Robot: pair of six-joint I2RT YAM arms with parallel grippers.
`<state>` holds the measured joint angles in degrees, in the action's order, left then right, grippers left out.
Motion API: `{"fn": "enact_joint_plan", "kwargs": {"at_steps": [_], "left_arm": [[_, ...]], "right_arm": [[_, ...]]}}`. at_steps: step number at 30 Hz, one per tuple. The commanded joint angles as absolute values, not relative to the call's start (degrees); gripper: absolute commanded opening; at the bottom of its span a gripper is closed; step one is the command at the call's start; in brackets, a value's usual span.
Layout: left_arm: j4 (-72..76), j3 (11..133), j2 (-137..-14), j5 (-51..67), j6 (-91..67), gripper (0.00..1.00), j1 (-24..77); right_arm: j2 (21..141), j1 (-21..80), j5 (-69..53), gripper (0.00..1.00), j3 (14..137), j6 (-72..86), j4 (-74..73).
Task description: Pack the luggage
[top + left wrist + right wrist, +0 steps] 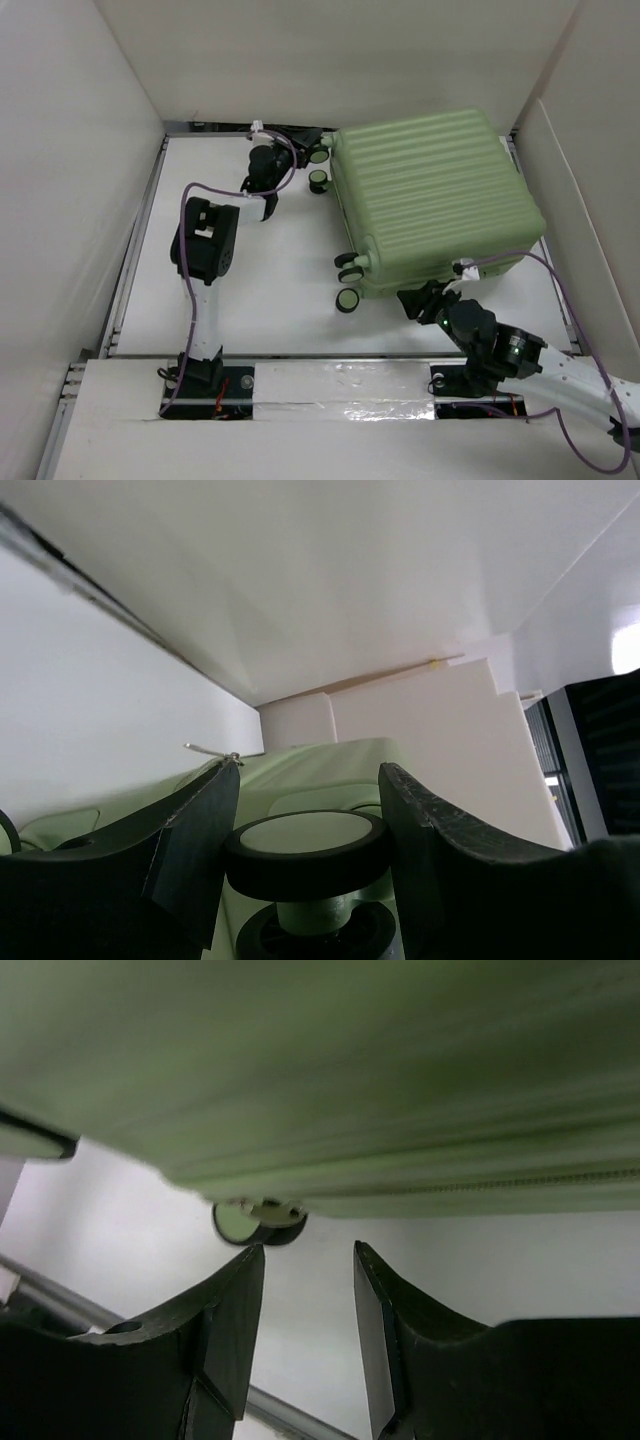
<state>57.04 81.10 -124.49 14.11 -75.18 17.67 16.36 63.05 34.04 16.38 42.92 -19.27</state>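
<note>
Pale green ribbed hard-shell suitcase lying closed, far right. Left gripper pinching black caster wheel (far-left corner); right gripper spread, empty, at near edge. Probably repositioning. Next: steady pull.

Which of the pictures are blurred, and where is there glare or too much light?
Right wrist: the suitcase shell is smeared by blur, the fingers sharp. Left wrist: the caster wheel is sharp; a blown-out patch at the right edge. Top external: even light, glare on the glossy strip at the bottom.
</note>
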Motion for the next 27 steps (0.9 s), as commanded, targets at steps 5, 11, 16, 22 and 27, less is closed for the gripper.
{"fn": "enact_joint_plan", "kwargs": {"at_steps": [5, 11, 16, 22, 27], "left_arm": [[73.62, 54.52, -106.36, 13.54, -73.83, 0.00, 10.55], [82.79, 33.77, -93.71, 10.46, -75.32, 0.00, 8.61], [77.36, 22.61, -77.75, 5.90, -71.03, 0.00, 8.61], [58.03, 19.08, -59.02, -1.84, -63.73, 0.00, 11.34], [47.48, 18.90, -50.55, -3.86, -61.35, 0.00, 11.34]], "right_arm": [[24.50, 53.63, 35.52, 0.40, 22.49, 31.57, -12.76], [34.44, 33.72, 14.37, 0.31, 22.41, 19.52, 5.78], [49.09, 22.86, -9.12, 0.29, 24.86, 16.35, 19.85], [61.77, 20.83, -16.78, 0.29, 30.93, 16.87, 28.64], [65.04, 19.52, -17.85, 0.30, 33.14, 16.96, 30.84]]}}
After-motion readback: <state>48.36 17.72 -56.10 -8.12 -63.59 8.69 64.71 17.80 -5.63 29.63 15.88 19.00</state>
